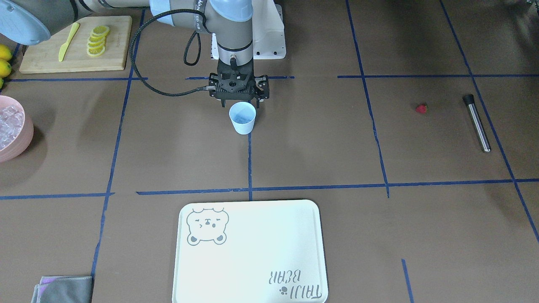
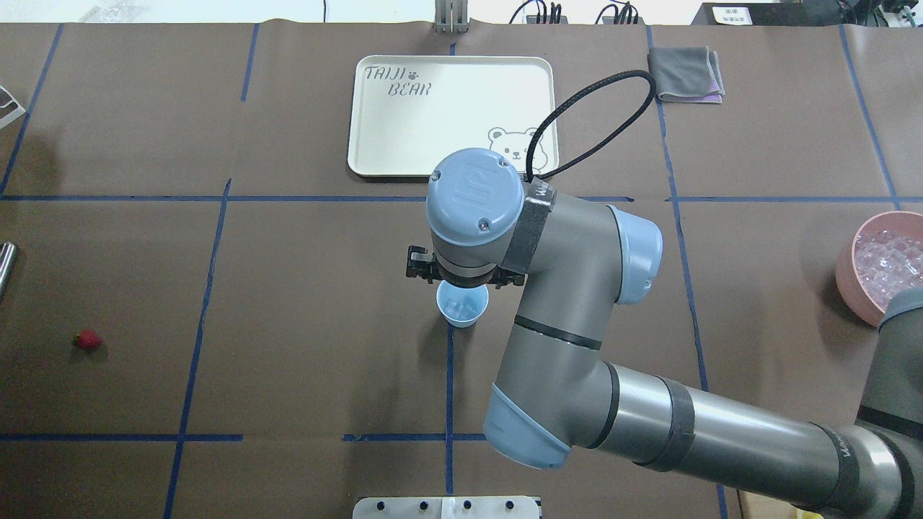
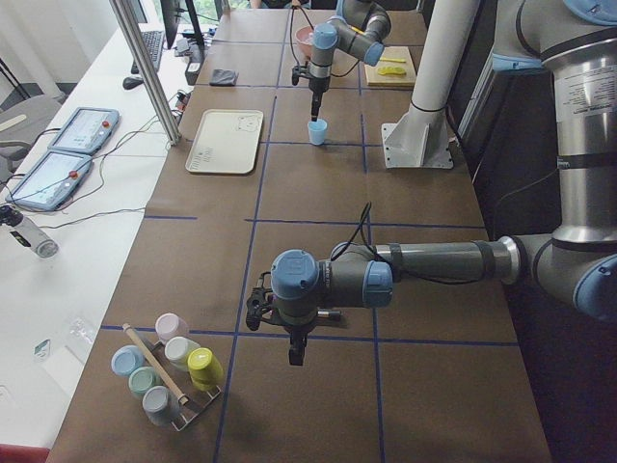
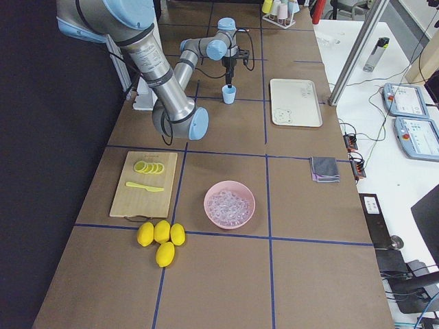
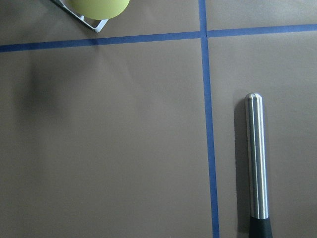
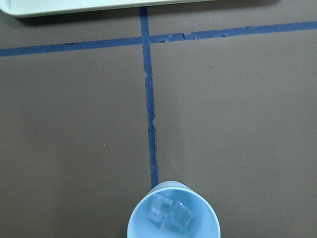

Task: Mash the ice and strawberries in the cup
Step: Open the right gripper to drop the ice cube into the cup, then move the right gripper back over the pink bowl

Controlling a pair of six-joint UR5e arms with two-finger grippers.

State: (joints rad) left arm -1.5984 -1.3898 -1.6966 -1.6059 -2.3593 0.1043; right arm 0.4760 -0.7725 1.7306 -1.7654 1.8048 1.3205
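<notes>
The light blue cup (image 1: 242,118) stands upright mid-table on a blue tape line. Two clear ice cubes (image 6: 171,213) lie in its bottom. My right gripper (image 1: 239,105) hangs straight over the cup's far rim, open, its dark fingers (image 1: 222,103) showing on either side with nothing between them. The red strawberry (image 1: 421,108) lies alone on the table far toward my left side, also seen as the strawberry (image 2: 87,339) overhead. My left gripper (image 3: 296,352) hovers over the table near there; I cannot tell whether it is open or shut.
A steel muddler (image 5: 257,163) lies below the left wrist, beside the strawberry. A pink bowl (image 2: 847,267) of ice sits at my far right. A white tray (image 1: 252,252), a cutting board (image 1: 113,46) with lemon slices, a grey cloth (image 2: 685,72) and a rack of cups (image 3: 169,376) lie around.
</notes>
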